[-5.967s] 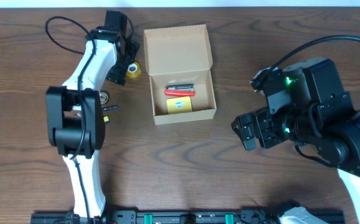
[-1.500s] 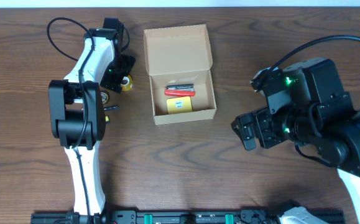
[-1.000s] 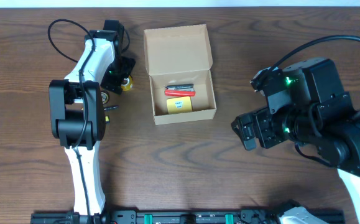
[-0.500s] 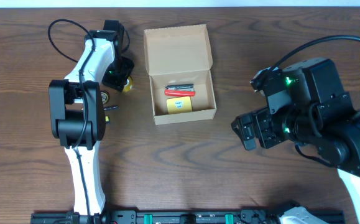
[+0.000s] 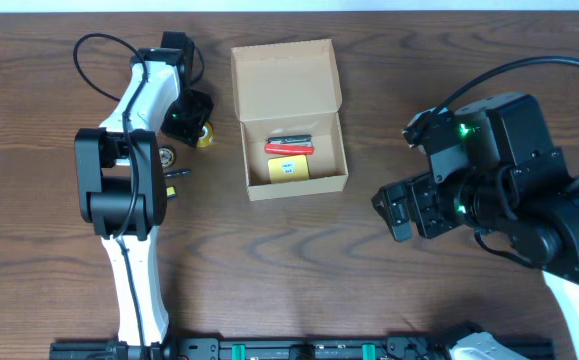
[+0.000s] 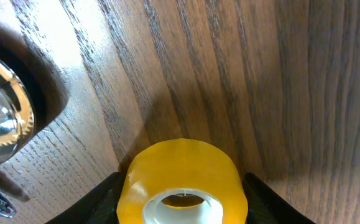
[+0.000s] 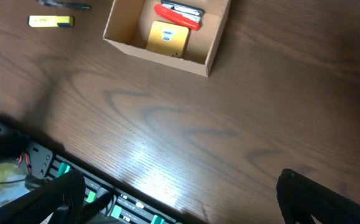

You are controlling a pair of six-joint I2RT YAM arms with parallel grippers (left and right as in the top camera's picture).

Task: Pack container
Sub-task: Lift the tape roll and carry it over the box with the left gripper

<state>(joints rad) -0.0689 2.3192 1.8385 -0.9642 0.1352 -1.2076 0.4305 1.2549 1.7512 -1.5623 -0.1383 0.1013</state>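
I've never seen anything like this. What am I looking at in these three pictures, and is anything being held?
Two robot arms work at a wooden table. One picture looks down from above; the other two come from cameras on each wrist. An open cardboard box holds a red tool and a small yellow card box. The left pincer grips a yellow tape roll. The right pincer is open and empty.

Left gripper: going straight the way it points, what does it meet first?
The yellow tape roll, already held between the fingers of the left gripper, with the table under it.
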